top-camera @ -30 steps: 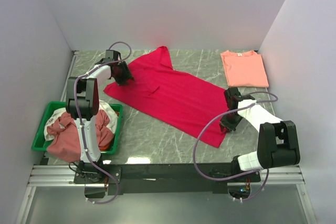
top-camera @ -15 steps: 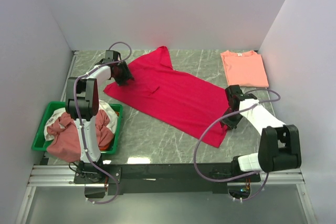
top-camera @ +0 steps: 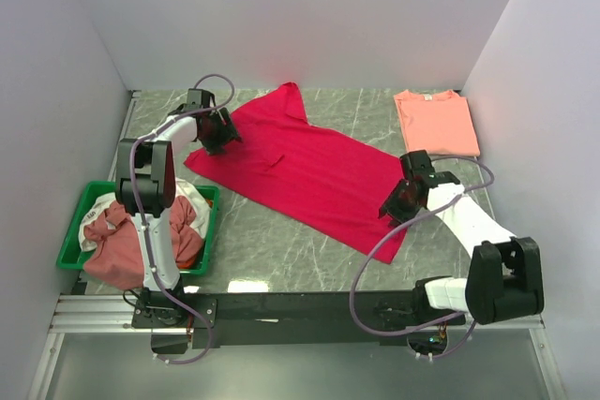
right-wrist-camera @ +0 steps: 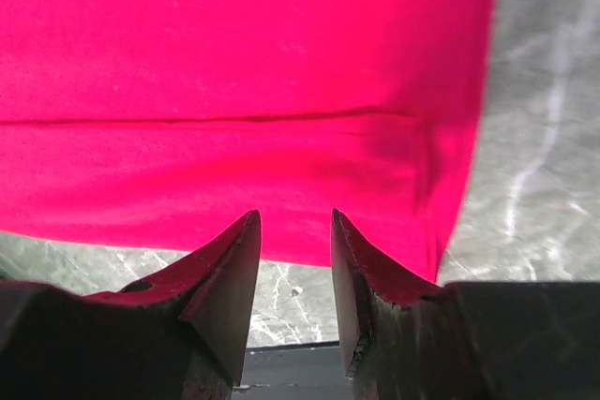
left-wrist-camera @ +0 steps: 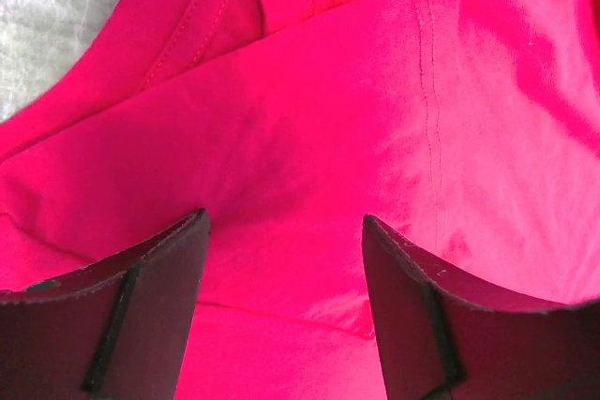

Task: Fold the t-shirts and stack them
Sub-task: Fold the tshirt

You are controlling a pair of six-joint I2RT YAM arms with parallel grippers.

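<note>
A bright crimson-red t-shirt point(top-camera: 300, 170) lies spread out diagonally across the marble table. My left gripper point(top-camera: 220, 135) is open over its far left edge; in the left wrist view point(left-wrist-camera: 286, 222) the jaws stand wide apart with red cloth point(left-wrist-camera: 375, 91) under them. My right gripper point(top-camera: 392, 205) is at the shirt's near right hem; in the right wrist view point(right-wrist-camera: 293, 217) the jaws are slightly apart, tips at the edge of the red cloth point(right-wrist-camera: 234, 44), bare table in the gap. A salmon-pink t-shirt point(top-camera: 436, 122) lies folded at the back right.
A green tray point(top-camera: 71, 236) at the near left holds a heap of tees: dusty rose point(top-camera: 117, 236), white point(top-camera: 192, 199) and orange point(top-camera: 187, 250). White walls close in the table at the back and both sides. A black rail runs along the near edge.
My right gripper has moved left and a little farther back, onto the red shirt's near right hem. The left arm and the shirt have not visibly moved.
</note>
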